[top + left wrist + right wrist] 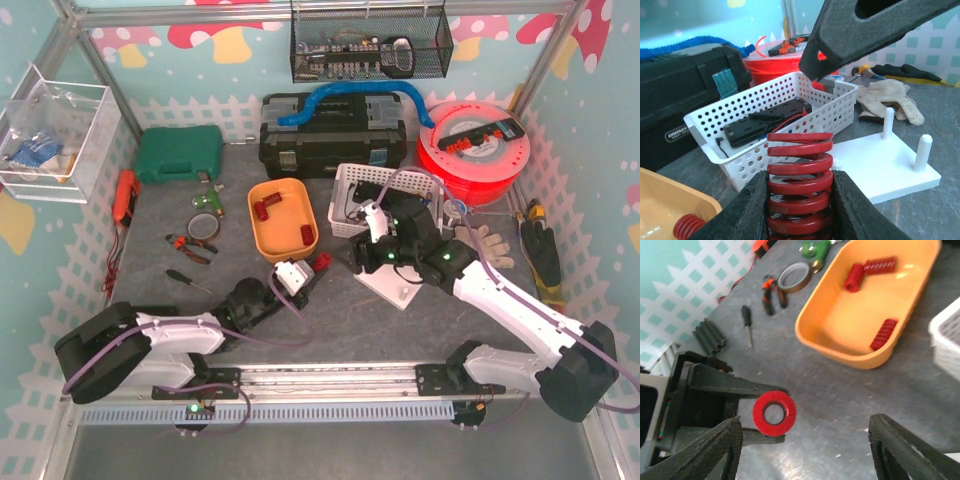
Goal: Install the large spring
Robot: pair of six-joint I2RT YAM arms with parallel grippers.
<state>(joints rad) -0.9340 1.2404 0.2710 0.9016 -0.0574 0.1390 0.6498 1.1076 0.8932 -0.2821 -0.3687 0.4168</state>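
Observation:
My left gripper (799, 200) is shut on the large red spring (800, 172) and holds it upright, its upper coils standing clear above the fingers. In the top view the spring (322, 262) is just left of the white peg base (397, 288). The base (890, 172) has two upright pegs (924, 151) at its far right side. My right gripper (802, 450) is open and empty, facing the spring end-on (774, 412) from a short way off. One of its fingers (850, 35) hangs above the spring in the left wrist view.
An orange tray (815, 332) with three smaller red springs lies behind the spring. A white perforated basket (765, 107) with black parts stands beside the base. A black toolbox (330, 135), an orange filament spool (475, 150), gloves (485, 245) and hand tools (190, 245) lie around.

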